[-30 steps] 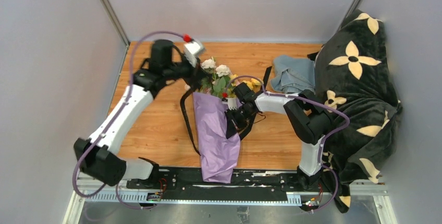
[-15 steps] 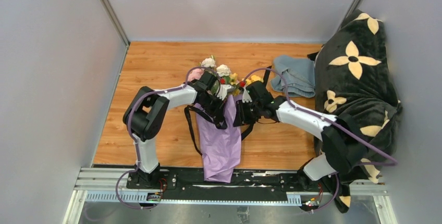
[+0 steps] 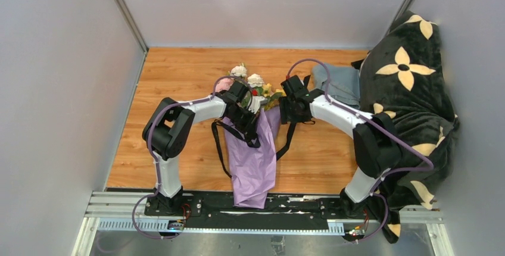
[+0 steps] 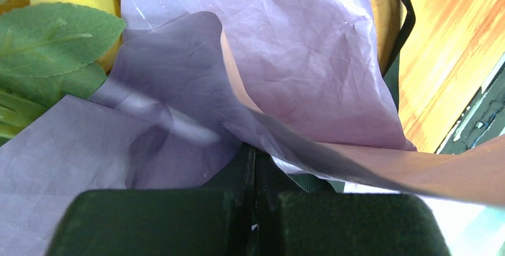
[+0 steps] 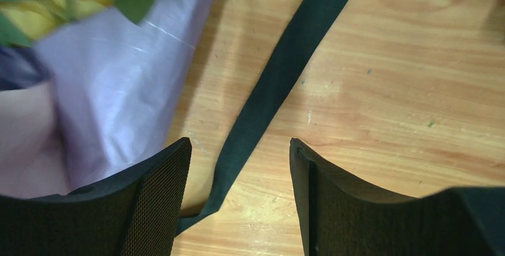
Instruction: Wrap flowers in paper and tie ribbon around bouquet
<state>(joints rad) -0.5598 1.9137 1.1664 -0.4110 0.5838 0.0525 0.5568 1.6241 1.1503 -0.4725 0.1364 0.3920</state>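
The narrow end of the paper [image 3: 253, 166] is lying nearest, its lavender tip hanging over the black rail [image 3: 309, 203] where both arms are bolted. The sheet is running away from there up the wooden bench [image 3: 178, 77], wrapping the stems as a cone.

Partway up the cone, the left hand [image 3: 249, 126] is pressing down from the left. In its wrist view its fingers [image 4: 178, 220] are sitting tight together, and a raised fold of paper, purple on one face and pale pink on the other, is running straight into the tips, but the hand is pinching the black ribbon.

The ribbon [image 3: 286, 143] is trailing flat on the bench along both sides of the cone, one black loop to the left and one strip to the right. The right hand [image 5: 238, 149] is hovering over that right strip with its fingers wide apart, gripping nothing; the ribbon is passing on the wood between them, just beside the paper's edge.

Beyond both hands, the flowers [image 3: 247, 80] are spreading out of the cone's mouth, pink, white and yellow among green leaves. Farther right, a grey-blue cloth [image 3: 339, 83] is lying crumpled against a black blanket [image 3: 411, 77] with cream flower shapes.
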